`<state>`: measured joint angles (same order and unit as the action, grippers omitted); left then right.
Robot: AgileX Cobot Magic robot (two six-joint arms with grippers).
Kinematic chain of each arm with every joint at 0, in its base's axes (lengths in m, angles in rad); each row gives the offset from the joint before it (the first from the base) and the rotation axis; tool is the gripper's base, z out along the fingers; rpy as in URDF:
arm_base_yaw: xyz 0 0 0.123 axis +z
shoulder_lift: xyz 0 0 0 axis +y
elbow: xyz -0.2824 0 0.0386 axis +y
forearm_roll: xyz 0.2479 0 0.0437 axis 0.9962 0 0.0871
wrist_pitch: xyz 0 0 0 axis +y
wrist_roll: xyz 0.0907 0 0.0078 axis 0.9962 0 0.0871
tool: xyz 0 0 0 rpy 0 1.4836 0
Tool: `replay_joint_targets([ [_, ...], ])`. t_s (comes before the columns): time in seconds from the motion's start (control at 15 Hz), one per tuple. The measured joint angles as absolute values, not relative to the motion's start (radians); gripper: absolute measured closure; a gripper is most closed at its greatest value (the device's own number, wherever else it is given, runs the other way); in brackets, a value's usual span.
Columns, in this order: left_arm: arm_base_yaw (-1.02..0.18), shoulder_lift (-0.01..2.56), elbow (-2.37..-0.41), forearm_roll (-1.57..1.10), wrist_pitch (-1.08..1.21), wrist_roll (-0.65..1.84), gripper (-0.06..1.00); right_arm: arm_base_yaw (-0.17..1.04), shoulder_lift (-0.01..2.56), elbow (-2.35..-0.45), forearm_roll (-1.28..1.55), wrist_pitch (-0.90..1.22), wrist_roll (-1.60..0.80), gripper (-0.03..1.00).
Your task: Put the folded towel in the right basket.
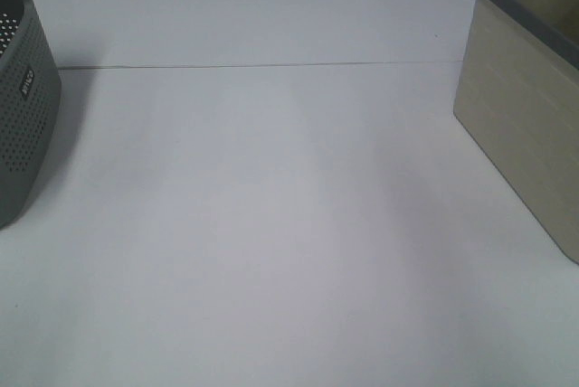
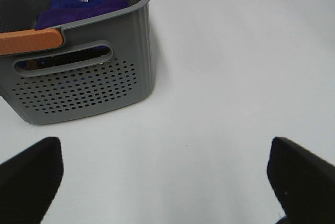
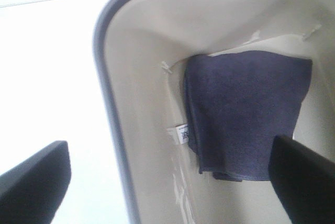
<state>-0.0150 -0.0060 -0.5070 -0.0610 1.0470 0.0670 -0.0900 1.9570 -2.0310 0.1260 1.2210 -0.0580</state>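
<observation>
A folded dark blue-grey towel [image 3: 246,111] lies flat on the floor of the beige right basket [image 3: 136,82], seen in the right wrist view. My right gripper [image 3: 167,182] is open and empty above the basket's rim, its fingers [image 3: 36,179] wide apart and clear of the towel. The same beige basket [image 1: 525,125] stands at the right edge of the exterior high view. My left gripper [image 2: 167,174] is open and empty over bare table, near the grey left basket [image 2: 84,82]. Neither arm shows in the exterior high view.
The grey perforated left basket [image 1: 23,98] stands at the left edge and holds purple cloth [image 2: 78,7]. A thin seam [image 1: 262,66] runs across the white table.
</observation>
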Motion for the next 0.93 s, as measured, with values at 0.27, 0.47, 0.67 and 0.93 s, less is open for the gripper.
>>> replay_joint_targets([
  [0.27, -0.015, -0.006, -0.507, -0.061, 1.047, 0.067, -0.05, -0.007, 1.865, -1.949, 0.065, 1.22, -0.013, -0.02],
  [0.47, -0.015, -0.006, -0.507, -0.061, 1.047, 0.067, -0.05, -0.008, 1.63, -1.703, -0.013, 1.218, 0.013, -0.02],
  [0.67, -0.015, -0.006, -0.507, -0.061, 1.047, 0.067, -0.05, -0.008, 1.355, -1.46, -0.047, 1.22, 0.041, -0.02],
  [0.93, -0.015, -0.006, -0.507, -0.061, 1.047, 0.067, -0.05, -0.008, 0.903, -1.079, -0.014, 1.221, 0.043, -0.02],
])
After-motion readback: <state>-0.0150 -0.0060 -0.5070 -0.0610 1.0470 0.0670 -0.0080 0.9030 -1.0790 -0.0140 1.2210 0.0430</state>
